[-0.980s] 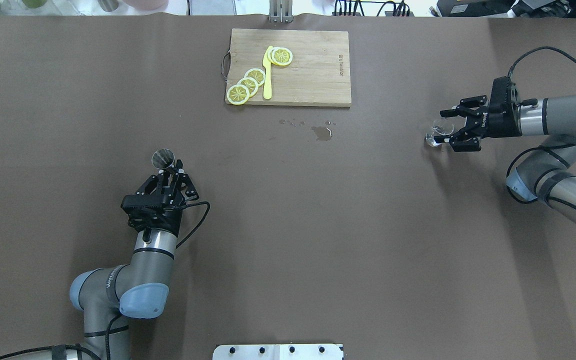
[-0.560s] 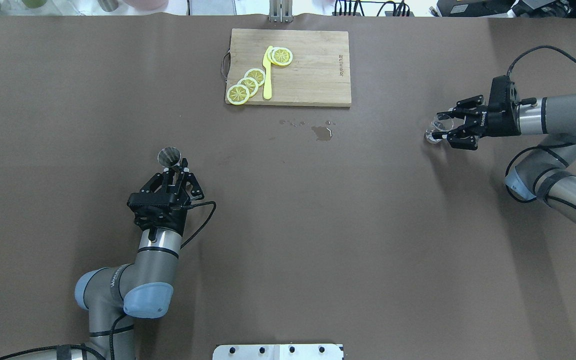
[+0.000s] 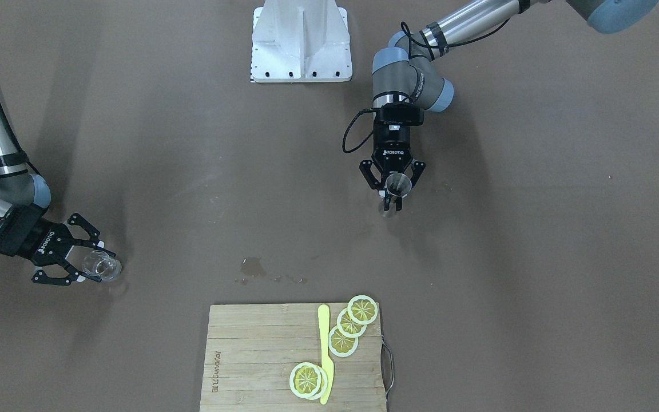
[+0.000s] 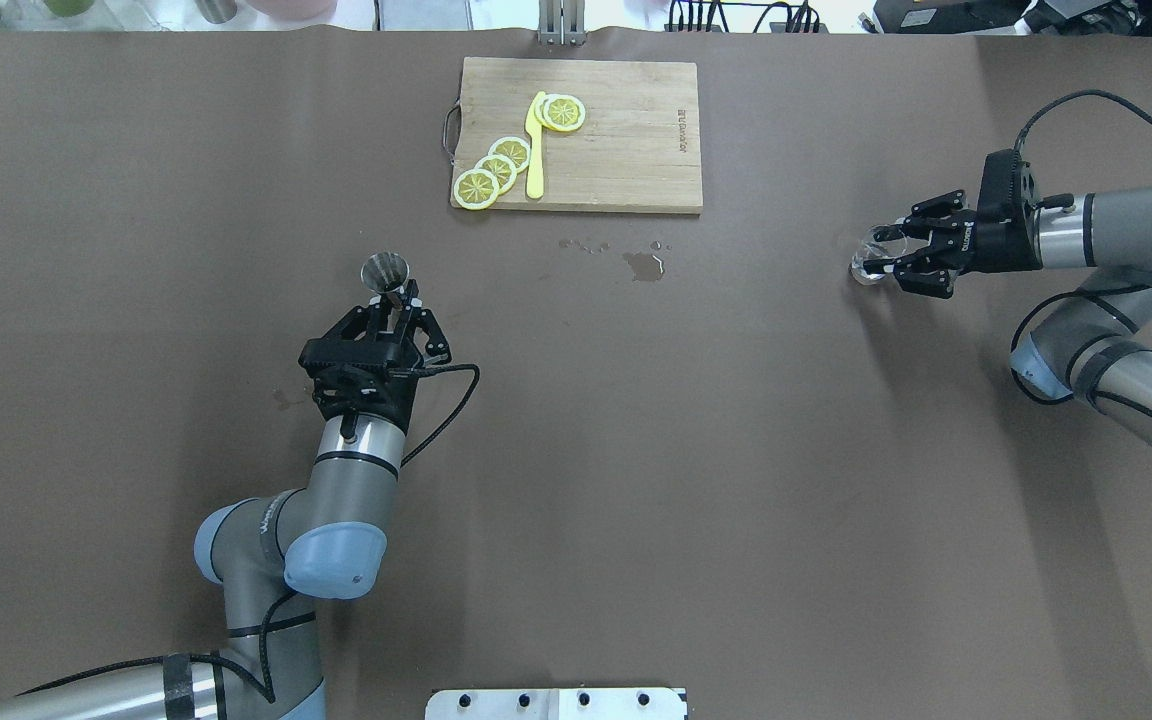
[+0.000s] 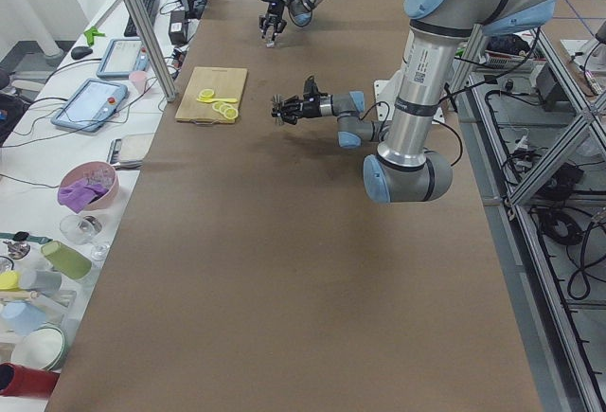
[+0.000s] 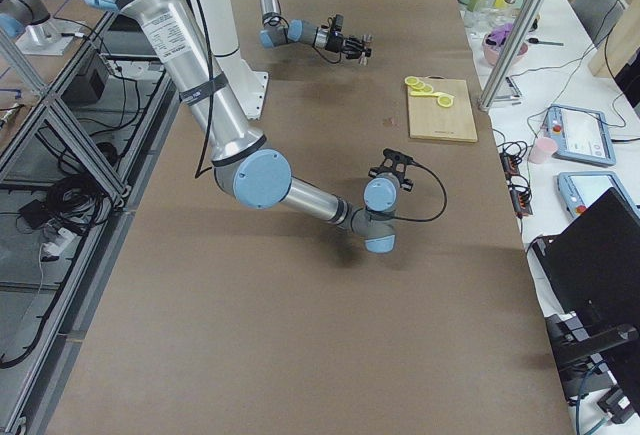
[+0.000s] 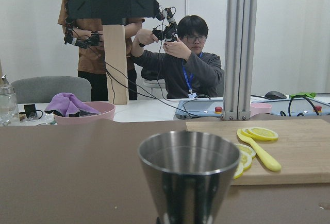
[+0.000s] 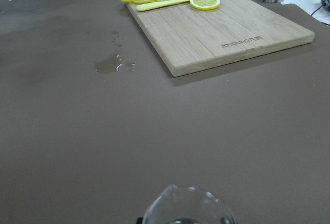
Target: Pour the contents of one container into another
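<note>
The steel jigger (image 4: 385, 270) is upright, off the table, with my left gripper (image 4: 399, 300) shut on its waist, left of the table's middle. From across the table the jigger (image 3: 398, 184) sits between the left gripper's (image 3: 392, 197) fingers. The left wrist view shows the jigger's (image 7: 188, 175) upper cone close up; its inside is partly visible. At the far right, my right gripper (image 4: 888, 257) is shut on the clear glass (image 4: 870, 256), also the glass (image 3: 102, 265) in my right gripper (image 3: 88, 265). The glass rim (image 8: 188, 208) shows at the bottom of the right wrist view.
A wooden cutting board (image 4: 626, 160) with lemon slices (image 4: 496, 165) and a yellow knife (image 4: 535, 150) lies at the far middle. A small puddle (image 4: 644, 265) sits in front of it. The white base plate (image 4: 556, 703) is at the near edge. One person stands and another sits beyond the table.
My left arm carried the jigger forward and to the right. My right gripper's fingers closed from wide open onto the glass and shifted slightly.
</note>
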Tool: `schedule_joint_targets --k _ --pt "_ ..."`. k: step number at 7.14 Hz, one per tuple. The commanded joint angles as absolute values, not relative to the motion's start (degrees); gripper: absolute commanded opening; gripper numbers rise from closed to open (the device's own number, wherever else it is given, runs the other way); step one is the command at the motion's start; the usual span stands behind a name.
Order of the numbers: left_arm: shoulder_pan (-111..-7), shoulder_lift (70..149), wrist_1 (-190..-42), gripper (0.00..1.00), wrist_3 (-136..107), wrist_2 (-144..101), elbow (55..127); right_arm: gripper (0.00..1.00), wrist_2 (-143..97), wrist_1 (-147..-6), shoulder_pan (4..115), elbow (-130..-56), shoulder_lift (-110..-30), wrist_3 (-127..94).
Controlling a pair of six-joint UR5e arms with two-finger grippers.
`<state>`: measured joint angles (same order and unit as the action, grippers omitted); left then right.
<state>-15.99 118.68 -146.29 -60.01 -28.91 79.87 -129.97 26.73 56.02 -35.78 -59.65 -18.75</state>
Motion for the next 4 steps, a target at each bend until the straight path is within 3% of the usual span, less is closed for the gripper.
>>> schedule_joint_targets --k 1,4 --pt "-19.76 123.02 -145.90 0.00 -55.67 -34.60 79.11 0.00 -132.26 25.85 58.69 -38.21 -59.59 -22.48" --pt "-20.39 132.07 -142.76 0.00 -53.44 -34.89 73.39 0.00 -138.07 11.83 62.31 -50.58 -61.61 -22.59"
